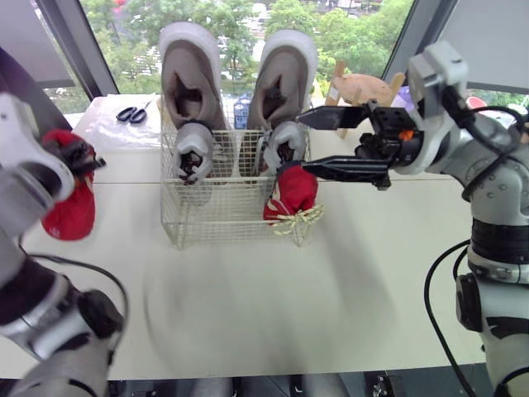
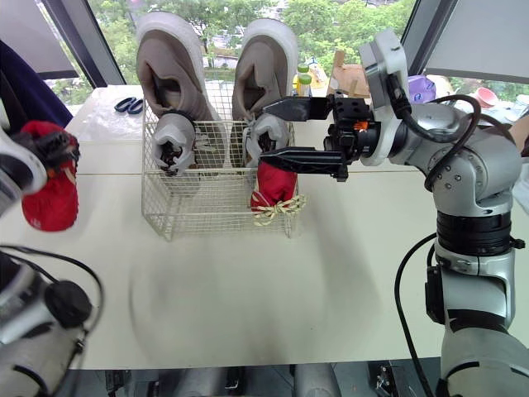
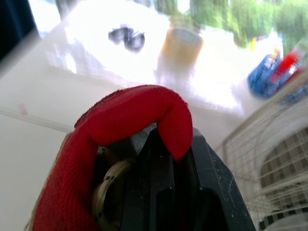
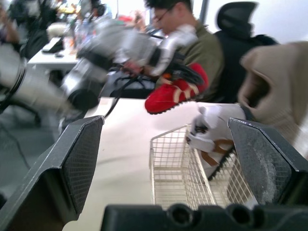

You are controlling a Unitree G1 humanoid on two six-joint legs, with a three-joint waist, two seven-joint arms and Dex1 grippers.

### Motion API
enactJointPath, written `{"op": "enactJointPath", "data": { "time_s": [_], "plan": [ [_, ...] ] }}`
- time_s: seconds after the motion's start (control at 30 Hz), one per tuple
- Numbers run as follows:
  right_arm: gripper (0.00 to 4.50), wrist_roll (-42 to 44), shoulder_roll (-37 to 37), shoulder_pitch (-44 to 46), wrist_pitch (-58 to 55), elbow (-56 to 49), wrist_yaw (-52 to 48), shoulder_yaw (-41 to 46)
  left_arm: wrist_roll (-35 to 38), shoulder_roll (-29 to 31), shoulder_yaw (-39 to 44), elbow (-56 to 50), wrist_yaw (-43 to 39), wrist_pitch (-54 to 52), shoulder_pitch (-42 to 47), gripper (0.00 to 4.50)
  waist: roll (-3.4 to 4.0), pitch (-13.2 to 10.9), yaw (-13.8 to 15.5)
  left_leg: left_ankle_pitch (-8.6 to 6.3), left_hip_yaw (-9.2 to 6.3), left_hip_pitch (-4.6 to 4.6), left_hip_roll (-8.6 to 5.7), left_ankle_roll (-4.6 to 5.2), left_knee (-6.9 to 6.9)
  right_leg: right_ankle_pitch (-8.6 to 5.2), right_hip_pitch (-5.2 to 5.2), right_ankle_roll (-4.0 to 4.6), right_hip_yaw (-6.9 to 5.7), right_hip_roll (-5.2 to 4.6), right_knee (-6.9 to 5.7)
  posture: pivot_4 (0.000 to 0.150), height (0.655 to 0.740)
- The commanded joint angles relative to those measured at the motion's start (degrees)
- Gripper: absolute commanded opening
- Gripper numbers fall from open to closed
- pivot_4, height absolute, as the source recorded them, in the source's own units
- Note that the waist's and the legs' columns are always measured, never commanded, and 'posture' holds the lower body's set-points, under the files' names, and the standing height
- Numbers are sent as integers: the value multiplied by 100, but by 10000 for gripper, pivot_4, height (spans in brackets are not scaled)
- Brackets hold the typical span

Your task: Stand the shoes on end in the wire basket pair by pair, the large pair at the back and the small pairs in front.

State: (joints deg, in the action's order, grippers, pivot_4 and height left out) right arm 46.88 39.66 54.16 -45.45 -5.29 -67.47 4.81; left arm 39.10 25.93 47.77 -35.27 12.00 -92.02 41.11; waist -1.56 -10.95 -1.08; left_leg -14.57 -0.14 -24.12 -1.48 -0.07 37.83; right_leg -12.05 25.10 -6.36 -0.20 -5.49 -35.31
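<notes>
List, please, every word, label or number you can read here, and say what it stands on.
No text can be read.
Blue pack beyond the basket: any print is too blurred.
Shoes: no brand visible.

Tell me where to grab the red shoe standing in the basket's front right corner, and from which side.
Grip the red shoe by its upper end, coming down from above. It stands on end, with basket wire on its front and right and a grey shoe behind, so likely only the top is free. Avoid the cream laces poking through the wire low down.
</notes>
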Motion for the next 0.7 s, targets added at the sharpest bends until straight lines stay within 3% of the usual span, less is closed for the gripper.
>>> {"op": "enactJointPath", "data": {
  "time_s": [0.03, 0.1, 0.2, 0.3, 0.37, 0.43, 0.7],
  "plan": [
    [45000, -199, -177, 305, 404, 426, -157, -42, 1990, -665, 629, -2024, 243, 700, -43, 632, -5, -2, 37, 1, -3, -6, 2, -1, 2, 0, 8, 1, -2, 2, -6, 1500, 7400],
    [45000, -330, -273, 462, 560, 702, -259, -115, 3671, -1146, 830, -2298, 1030, 2156, -505, 632, 0, 0, 65, 9, -13, -21, 11, -15, 9, 6, 19, 12, -9, 11, -9, 1500, 7400],
    [45000, -496, -325, 595, 685, 939, -418, -247, 4381, -702, 807, -2189, 1589, 3021, -1203, 632, 12, 6, 49, 6, -7, -14, 10, -9, 11, 9, 14, 17, -6, 5, -10, 1500, 7400],
    [45000, -510, -305, 665, 627, 994, -526, -287, 5181, -68, 189, -1970, 2060, 3994, -1350, 632, 12, 6, 73, 3, -14, -9, 17, 2, 12, 11, 14, 29, -7, 22, -19, 1500, 7400],
    [45000, -509, -262, 730, 560, 1013, -554, -259, 5544, 22, -359, -1993, 2259, 4558, -1444, 632, 12, 6, 119, 5, -15, -7, 16, 2, 18, 13, 6, 34, -7, 36, -15, 1500, 7400],
    [45000, -508, -185, 800, 468, 1026, -551, -227, 5548, -87, -982, -2124, 2200, 4933, -1671, 632, 13, 6, 173, 1, -11, 10, 14, 9, 21, 5, -21, 53, -4, 35, 4, 1500, 7400],
    [45000, -449, 125, 846, 40, 824, -382, -125, 3874, -305, -2554, -1690, 534, 5666, -2230, 632, 13, 6, 180, -4, -1, 22, 11, 21, 22, 2, -37, 58, -5, 46, 18, 1500, 7400]
  ]
}}
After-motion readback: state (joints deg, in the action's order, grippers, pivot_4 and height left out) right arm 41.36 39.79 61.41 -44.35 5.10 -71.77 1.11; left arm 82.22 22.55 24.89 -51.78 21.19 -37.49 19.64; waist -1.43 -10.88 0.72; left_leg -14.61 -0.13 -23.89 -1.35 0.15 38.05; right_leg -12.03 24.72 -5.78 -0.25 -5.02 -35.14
